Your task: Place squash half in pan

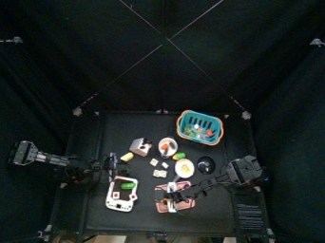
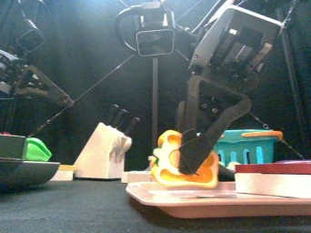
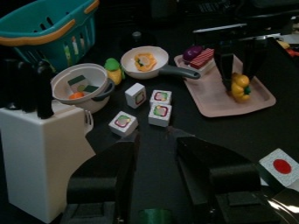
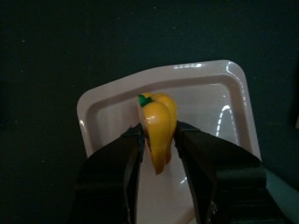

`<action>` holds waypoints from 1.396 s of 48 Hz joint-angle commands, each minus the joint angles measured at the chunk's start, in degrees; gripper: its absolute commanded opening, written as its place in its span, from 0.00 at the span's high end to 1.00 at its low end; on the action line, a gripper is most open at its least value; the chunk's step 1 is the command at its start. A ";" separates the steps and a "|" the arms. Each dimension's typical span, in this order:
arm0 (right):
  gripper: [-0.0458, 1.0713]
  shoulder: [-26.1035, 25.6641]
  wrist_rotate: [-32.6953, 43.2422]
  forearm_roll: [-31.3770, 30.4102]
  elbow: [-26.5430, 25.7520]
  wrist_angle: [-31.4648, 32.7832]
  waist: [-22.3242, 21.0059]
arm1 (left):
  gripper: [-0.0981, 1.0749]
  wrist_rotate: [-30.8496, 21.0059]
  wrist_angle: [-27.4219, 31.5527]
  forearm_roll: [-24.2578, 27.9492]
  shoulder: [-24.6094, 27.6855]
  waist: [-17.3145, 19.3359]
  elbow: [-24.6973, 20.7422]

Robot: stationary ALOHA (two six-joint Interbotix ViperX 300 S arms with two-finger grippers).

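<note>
The squash half [image 4: 158, 131] is yellow with a green stem and stands on edge on a pink tray [image 4: 222, 87]. My right gripper [image 4: 160, 162] comes down over it with a jaw pressed to each side, shut on it; the front view shows the same grip on the squash half [image 2: 170, 155] just above the tray [image 2: 183, 196]. The pan [image 3: 146, 59] is white with a handle and something yellow inside. It sits between the tray [image 3: 257, 101] and the teal basket, and shows as a small white round in the top view [image 1: 185, 168]. My left gripper [image 3: 155, 149] rests open at the table's left side.
A white knife block [image 3: 41, 149] stands close to the left arm, with a bowl [image 3: 79, 83] of vegetables behind it. Several small cubes [image 3: 160, 114] lie mid-table. A teal basket [image 1: 199, 123] is at the back. A red and white piece [image 2: 274, 177] lies on the tray.
</note>
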 commanded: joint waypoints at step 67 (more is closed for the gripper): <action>0.34 -20.83 0.09 3.16 20.65 5.01 -20.74 | 0.29 0.00 0.00 -1.05 0.09 -0.18 -0.53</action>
